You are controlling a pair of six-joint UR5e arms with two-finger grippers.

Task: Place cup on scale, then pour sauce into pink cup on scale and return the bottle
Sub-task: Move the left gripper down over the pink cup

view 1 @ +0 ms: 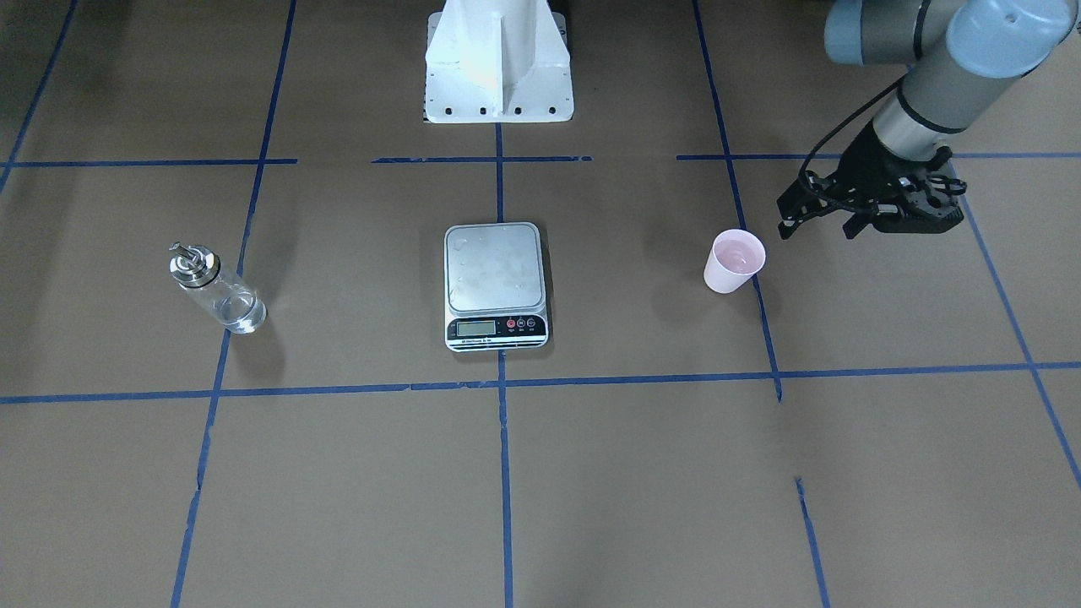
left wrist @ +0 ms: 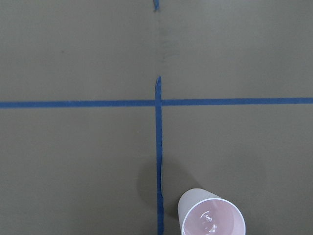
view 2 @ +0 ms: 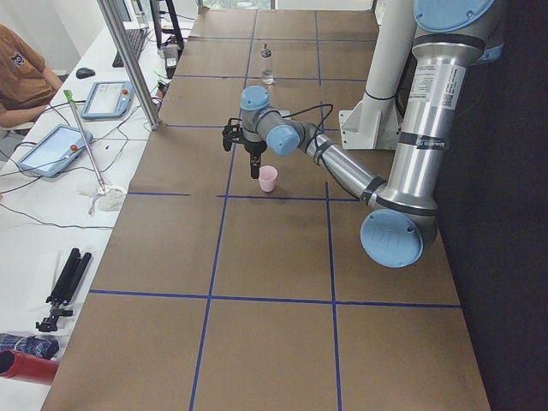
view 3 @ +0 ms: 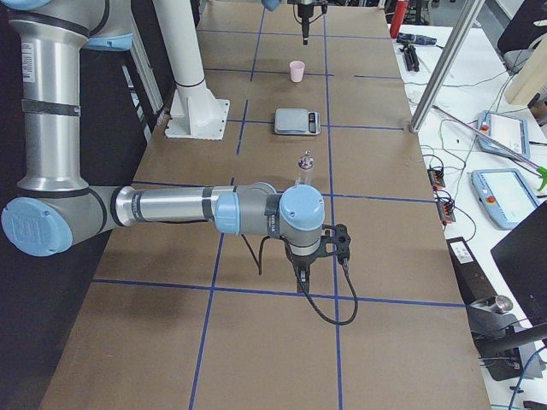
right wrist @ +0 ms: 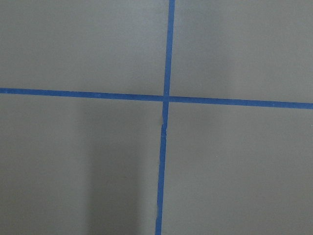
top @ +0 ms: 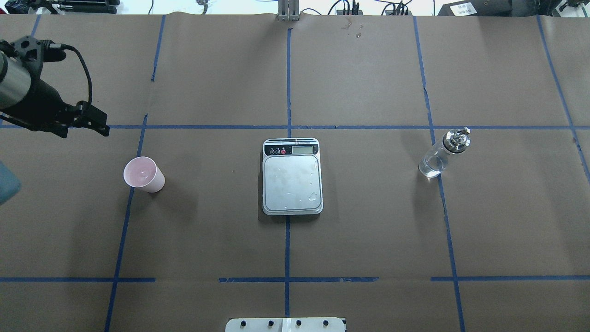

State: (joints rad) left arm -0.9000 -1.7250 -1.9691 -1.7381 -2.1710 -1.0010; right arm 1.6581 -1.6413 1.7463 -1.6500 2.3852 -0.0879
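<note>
The pink cup point(view 1: 733, 262) stands upright on the brown table, well to one side of the scale point(view 1: 495, 279), whose steel platform is bare. The bottle point(view 1: 215, 289) stands upright on the scale's other side. My left gripper point(view 1: 819, 230) hangs above the table just beyond the cup, apart from it, and looks open and empty. In the left wrist view the cup point(left wrist: 211, 218) sits at the bottom edge. My right gripper point(view 3: 303, 272) shows only in the exterior right view, high over the table's end, far from the bottle point(view 3: 304, 166). I cannot tell whether it is open or shut.
The white robot pedestal point(view 1: 498, 59) stands behind the scale. Blue tape lines point(view 1: 503, 380) grid the brown paper. A metal post point(view 2: 128, 60), tablets point(view 2: 51, 147) and cables lie on the white bench along the table's far side.
</note>
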